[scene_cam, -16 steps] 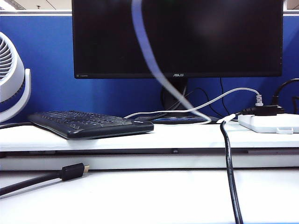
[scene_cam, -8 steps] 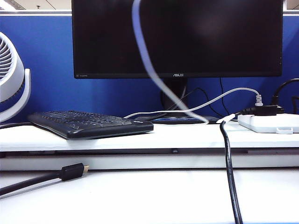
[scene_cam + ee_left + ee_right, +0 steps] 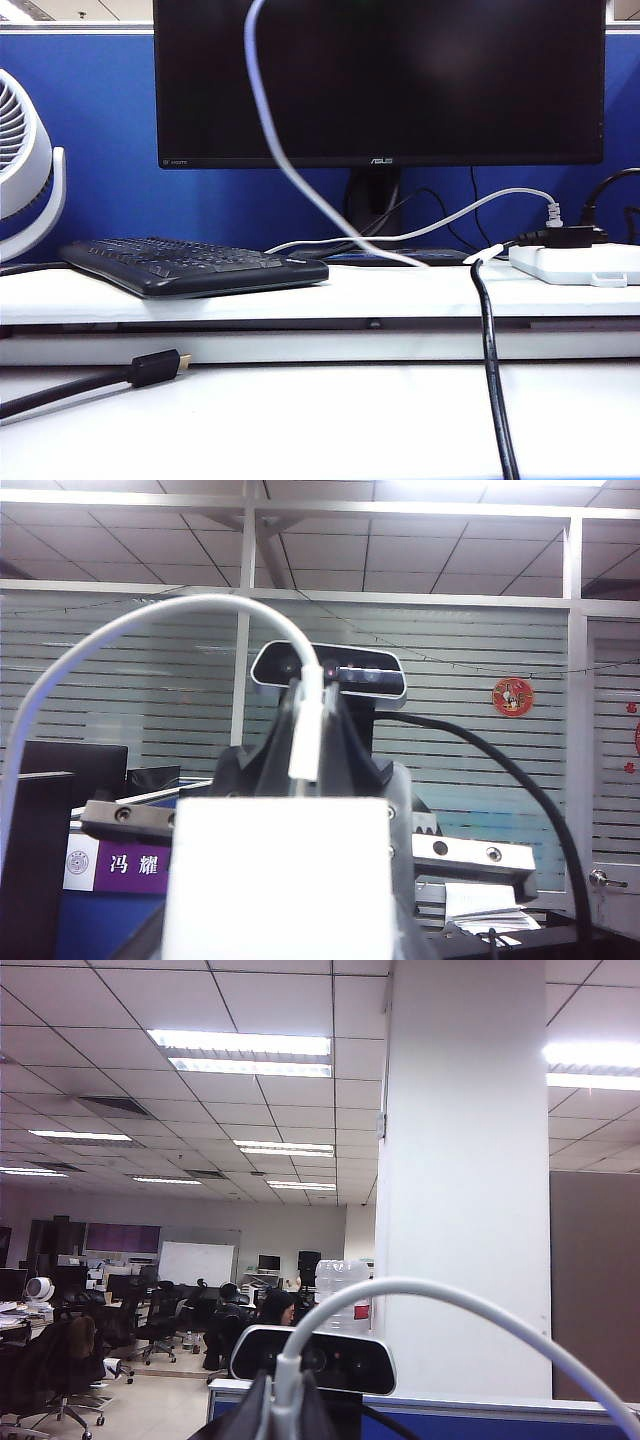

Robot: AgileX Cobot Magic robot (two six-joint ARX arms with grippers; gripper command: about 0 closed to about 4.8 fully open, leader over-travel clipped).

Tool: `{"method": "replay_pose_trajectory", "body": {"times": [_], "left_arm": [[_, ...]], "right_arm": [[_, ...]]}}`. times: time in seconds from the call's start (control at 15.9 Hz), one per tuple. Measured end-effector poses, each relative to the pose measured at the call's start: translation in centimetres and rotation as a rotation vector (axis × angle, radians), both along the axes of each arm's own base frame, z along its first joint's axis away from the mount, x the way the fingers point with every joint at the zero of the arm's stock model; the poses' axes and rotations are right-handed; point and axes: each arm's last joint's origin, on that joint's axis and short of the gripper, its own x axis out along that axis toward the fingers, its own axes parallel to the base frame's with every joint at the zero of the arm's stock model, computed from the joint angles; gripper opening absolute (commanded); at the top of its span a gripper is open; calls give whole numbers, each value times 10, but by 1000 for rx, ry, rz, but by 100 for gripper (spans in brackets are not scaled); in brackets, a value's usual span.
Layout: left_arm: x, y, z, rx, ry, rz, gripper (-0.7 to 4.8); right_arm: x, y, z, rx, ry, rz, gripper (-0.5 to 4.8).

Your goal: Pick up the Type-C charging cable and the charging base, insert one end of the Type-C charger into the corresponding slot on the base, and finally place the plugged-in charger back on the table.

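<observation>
The Type-C charging cable (image 3: 262, 120) hangs as a thin white cord from above the exterior view down to the shelf of the table (image 3: 300, 420); neither gripper shows there. In the left wrist view the white charging base (image 3: 280, 880) fills the space between the jaws of my left gripper (image 3: 280, 910), which is shut on it. The cable's plug (image 3: 305, 730) points down at the base's top edge, pinched by the right gripper's dark fingers (image 3: 345, 755). In the right wrist view my right gripper (image 3: 285, 1415) is shut on the plug (image 3: 287, 1385). Whether the plug is seated I cannot tell.
On the shelf step (image 3: 380, 295) stand a black monitor (image 3: 400, 80), a keyboard (image 3: 190, 265), a white power strip (image 3: 580, 262) and a fan (image 3: 20, 170). A black gold-tipped cable (image 3: 150, 368) and another black cable (image 3: 492, 370) lie on the lower table.
The top of the hanging white cable has swung to the left in the exterior view, and its lower end has slid a little left along the shelf.
</observation>
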Motion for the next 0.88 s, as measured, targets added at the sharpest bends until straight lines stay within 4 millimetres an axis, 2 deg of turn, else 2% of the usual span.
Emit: {"method": "replay_pose_trajectory", "body": {"times": [0.88], "left_arm": [[0, 0, 1, -15, -1, 10, 89]], "right_arm": [[-3, -1, 2, 1, -7, 3, -1]]}}
